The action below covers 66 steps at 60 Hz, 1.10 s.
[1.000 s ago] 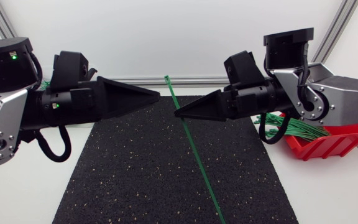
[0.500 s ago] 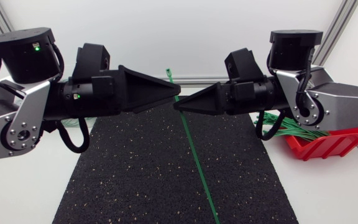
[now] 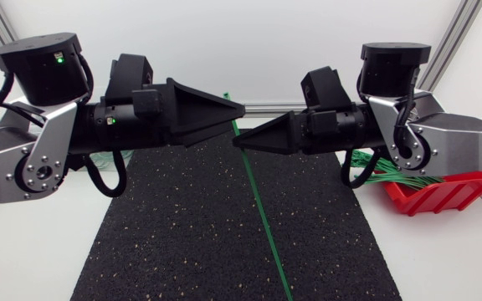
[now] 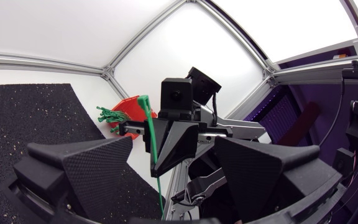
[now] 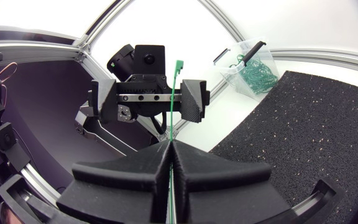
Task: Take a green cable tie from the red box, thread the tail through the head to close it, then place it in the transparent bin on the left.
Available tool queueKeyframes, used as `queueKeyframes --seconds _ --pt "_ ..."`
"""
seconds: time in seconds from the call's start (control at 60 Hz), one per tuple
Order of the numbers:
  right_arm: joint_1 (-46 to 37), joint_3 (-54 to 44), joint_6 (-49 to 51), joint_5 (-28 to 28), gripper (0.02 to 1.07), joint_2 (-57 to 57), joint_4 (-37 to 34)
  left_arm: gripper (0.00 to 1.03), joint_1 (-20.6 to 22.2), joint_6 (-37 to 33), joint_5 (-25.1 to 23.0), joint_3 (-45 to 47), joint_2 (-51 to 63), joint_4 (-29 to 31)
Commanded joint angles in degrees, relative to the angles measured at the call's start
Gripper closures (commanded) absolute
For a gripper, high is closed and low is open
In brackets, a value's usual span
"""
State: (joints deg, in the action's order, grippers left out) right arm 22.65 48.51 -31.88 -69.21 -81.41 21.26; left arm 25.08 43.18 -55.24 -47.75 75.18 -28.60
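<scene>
Closing in over the last second, your left gripper (image 3: pixel 234 115) now has its wide-open fingers either side of the tie (image 3: pixel 262 217), just ahead of the right gripper (image 3: pixel 239 142), which is pinched tight on the tie near its head. That sets up a second grip for threading; nothing is looped yet. The tail under the right gripper runs out of view, the left arm hides most of the clear bin (image 5: pixel 250 65) from overhead, and you cannot tell whether either left finger touches the tie.
</scene>
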Motion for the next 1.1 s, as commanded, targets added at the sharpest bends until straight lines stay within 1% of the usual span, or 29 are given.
queueKeyframes --seconds 0.0,0.05,0.117,0.133,0.25,0.317,0.367,0.45,0.483,1.083 --pt "-0.3 -1.8 -2.0 -0.2 1.01 -0.6 0.8 0.22 -0.7 1.8 -0.4 -1.8 1.4 -1.3" --pt "-0.3 -1.9 -2.0 -0.2 1.01 -0.5 0.8 0.30 -1.0 2.2 -0.3 -1.8 1.7 -1.6" --pt "-0.3 -2.2 -2.0 -0.2 1.01 -0.4 1.1 0.32 -1.1 2.6 -0.1 -1.8 1.7 -2.2" --pt "-0.2 -2.2 -2.0 -0.2 1.01 -0.3 1.2 0.33 -1.1 2.6 0.0 -1.8 1.7 -2.2" --pt "-0.3 -2.7 -2.2 -0.2 1.01 -0.1 1.5 0.53 -1.2 2.9 0.9 -1.9 1.7 -3.2" --pt "-0.3 -2.8 -2.2 -0.2 1.01 0.3 1.6 0.58 -1.2 3.2 1.2 -1.8 1.8 -3.4" --pt "-0.3 -3.0 -2.2 -0.2 1.01 0.4 1.6 0.64 -1.1 3.3 1.4 -1.8 1.8 -3.4" --pt "-0.3 -3.0 -2.2 -0.2 1.01 0.5 1.8 0.81 -1.1 3.3 2.1 -1.7 2.0 -3.4" --pt "-0.4 -3.0 -2.2 -0.2 1.01 0.5 1.8 0.83 -1.1 3.3 2.2 -1.7 2.0 -3.4" --pt "-1.2 -3.3 -2.4 0.0 1.01 1.9 2.4 0.84 -0.9 3.8 2.2 -1.6 2.7 -3.4"
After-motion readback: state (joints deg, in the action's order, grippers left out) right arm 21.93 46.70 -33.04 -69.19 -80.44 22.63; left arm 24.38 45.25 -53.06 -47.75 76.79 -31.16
